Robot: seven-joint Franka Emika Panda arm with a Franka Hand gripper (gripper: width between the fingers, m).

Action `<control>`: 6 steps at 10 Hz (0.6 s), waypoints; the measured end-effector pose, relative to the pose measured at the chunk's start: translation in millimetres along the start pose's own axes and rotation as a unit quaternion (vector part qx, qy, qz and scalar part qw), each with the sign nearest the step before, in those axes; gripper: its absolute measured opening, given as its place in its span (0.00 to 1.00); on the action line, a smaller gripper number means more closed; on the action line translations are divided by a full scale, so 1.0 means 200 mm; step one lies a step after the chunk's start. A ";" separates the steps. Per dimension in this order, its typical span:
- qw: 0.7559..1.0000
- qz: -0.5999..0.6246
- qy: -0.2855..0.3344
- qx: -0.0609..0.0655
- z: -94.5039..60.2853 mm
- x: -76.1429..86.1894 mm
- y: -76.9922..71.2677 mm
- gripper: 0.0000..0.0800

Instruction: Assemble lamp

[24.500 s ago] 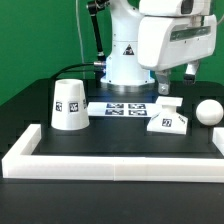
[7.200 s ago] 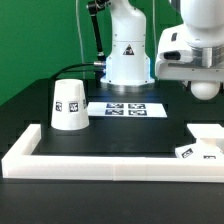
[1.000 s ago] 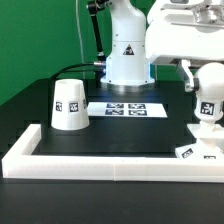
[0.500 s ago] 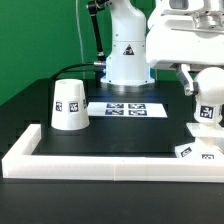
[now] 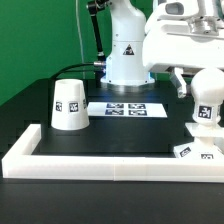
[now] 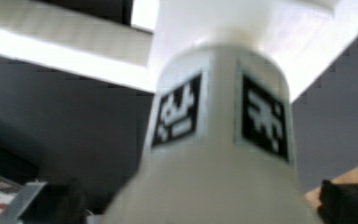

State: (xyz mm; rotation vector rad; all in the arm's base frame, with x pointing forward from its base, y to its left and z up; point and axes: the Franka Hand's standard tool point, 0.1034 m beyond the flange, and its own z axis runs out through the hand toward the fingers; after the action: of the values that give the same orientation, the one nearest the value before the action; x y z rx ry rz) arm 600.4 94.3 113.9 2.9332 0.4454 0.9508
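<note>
**Bulb sitting clear of the worktop, pincer opening around it**

The white arm (image 5: 125,55) is standing at the back and filling the upper part of the exterior view, with its wrist reaching out over that view's right side. The black worktop (image 5: 130,135) is spreading out beneath it. A long white border rail (image 5: 110,162) is running along the near edge and turning up the exterior view's left side.

The cone shade (image 5: 68,105) is sitting upright on the worktop at the exterior view's left, just inside the rail. It is showing black-and-white tags (image 5: 70,104) on its front. The marker board (image 5: 125,108) is lying flat in front of the arm's foot, just beside the shade.

The base (image 5: 205,152) is resting low in the near corner at the exterior view's right, with the picture edge cutting part of it off.

The bulb (image 5: 205,102) is showing above the base in the exterior view and touching it. Whether it is sitting straight on the base, I cannot tell. Its wide round end is pointing up into the wrist and its narrow neck is pointing down.

The pincer (image 6: 185,200) is opening around the bulb. In the wrist view its dark fingers (image 6: 16,200) are showing on either side of the bulb's wide end. Two square tags are facing that camera from the bulb's neck, and the rail is showing blurred behind them.
</note>
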 end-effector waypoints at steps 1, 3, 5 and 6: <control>1.000 0.001 -0.004 0.001 0.00 0.00 0.01 0.85; 1.000 0.004 -0.018 0.006 -0.02 0.00 0.00 0.87; 0.999 0.006 -0.033 0.012 -0.06 0.04 0.01 0.87; 0.999 0.007 -0.039 0.015 -0.08 0.05 0.01 0.87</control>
State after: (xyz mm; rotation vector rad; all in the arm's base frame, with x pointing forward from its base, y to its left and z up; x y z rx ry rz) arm 600.1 94.2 132.4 2.9907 0.4411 0.8351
